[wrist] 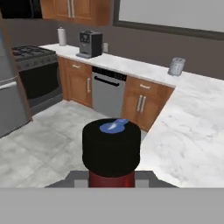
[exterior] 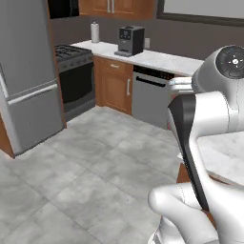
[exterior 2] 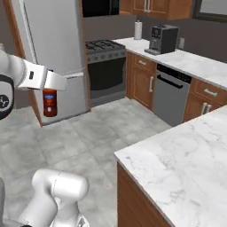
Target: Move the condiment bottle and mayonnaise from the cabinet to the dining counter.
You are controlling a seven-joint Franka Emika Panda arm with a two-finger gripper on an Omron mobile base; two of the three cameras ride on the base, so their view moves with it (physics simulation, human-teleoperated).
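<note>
The gripper (exterior 2: pixel 49 91) is clamped on the condiment bottle (exterior 2: pixel 49 103), and the bottle hangs upright beneath the white hand, out over the grey tiled floor (exterior 2: pixel 102 133). In the right base view, its red-brown body with a pale label shows against the lower door of the fridge (exterior 2: pixel 53 48) behind it. From the hand view we're looking at an angle over the bottle's black cap (wrist: pixel 111 146), with a sliver of dark red body just under it, held between the fingers.

The dining surface (exterior 2: pixel 181 164), white with grey veins on a wooden base, lies off to the right of the bottle, well apart from it. Nothing of the bottle touches that top.

Along the back wall runs a narrower worktop (exterior: pixel 157 59) with a black coffee machine (exterior: pixel 129 40) and a paper towel roll (exterior: pixel 95 32), a dishwasher (exterior: pixel 150 95) below, and a black stove (exterior: pixel 75 78) beside the fridge. In the hand view a small toaster (wrist: pixel 176 66) sits further along.
</note>
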